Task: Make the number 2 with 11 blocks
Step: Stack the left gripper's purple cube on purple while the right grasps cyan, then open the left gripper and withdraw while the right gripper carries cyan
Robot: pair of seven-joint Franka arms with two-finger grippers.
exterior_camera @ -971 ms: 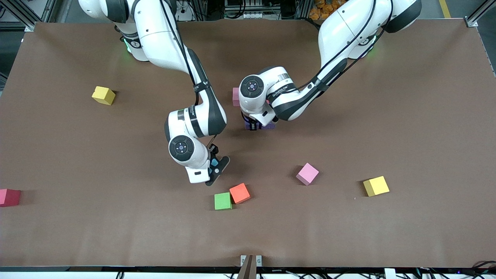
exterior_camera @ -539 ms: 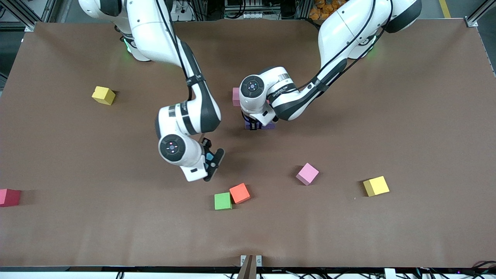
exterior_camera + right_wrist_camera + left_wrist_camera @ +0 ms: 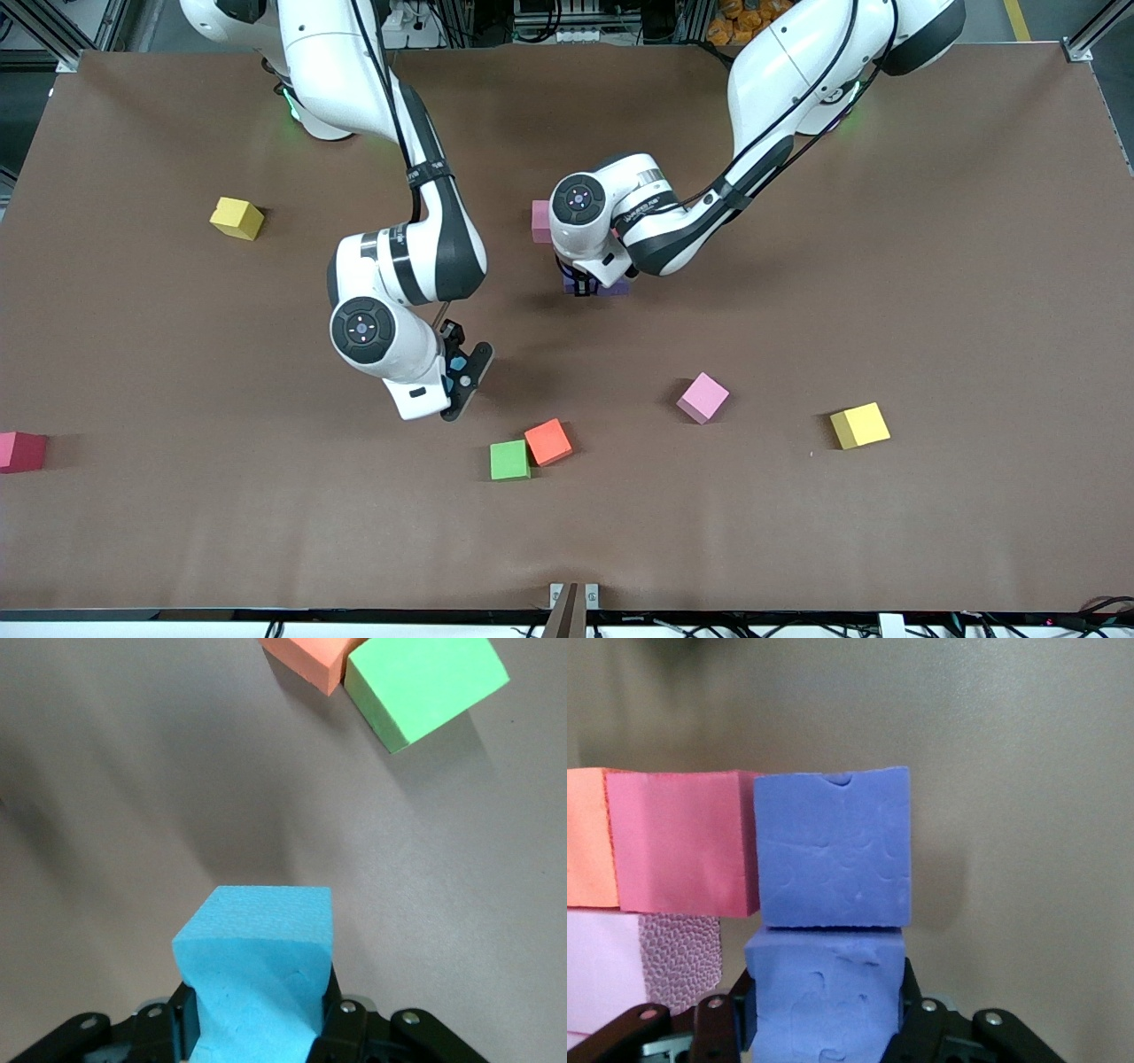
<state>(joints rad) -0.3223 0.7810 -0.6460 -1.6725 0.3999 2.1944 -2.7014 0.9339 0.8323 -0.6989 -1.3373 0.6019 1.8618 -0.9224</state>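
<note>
My left gripper (image 3: 578, 288) is low at the middle of the table, shut on a purple block (image 3: 824, 1010). That block sits against a second purple block (image 3: 833, 850), beside a deep pink block (image 3: 682, 842), an orange one (image 3: 585, 837) and a pale pink one (image 3: 611, 970). This cluster, the part-built number 2 (image 3: 614, 288), is mostly hidden under the left hand in the front view. My right gripper (image 3: 461, 379) hangs over bare table, shut on a light blue block (image 3: 257, 966). A green block (image 3: 509, 460) and an orange block (image 3: 548, 441) lie close by.
A pink block (image 3: 702, 397) and a yellow block (image 3: 860, 425) lie toward the left arm's end. Another yellow block (image 3: 236, 217) and a red block (image 3: 21, 451) lie toward the right arm's end, the red one at the table's edge.
My right arm has carried the light blue block toward its own end of the table, away from the green and orange blocks. The left arm has stayed put.
</note>
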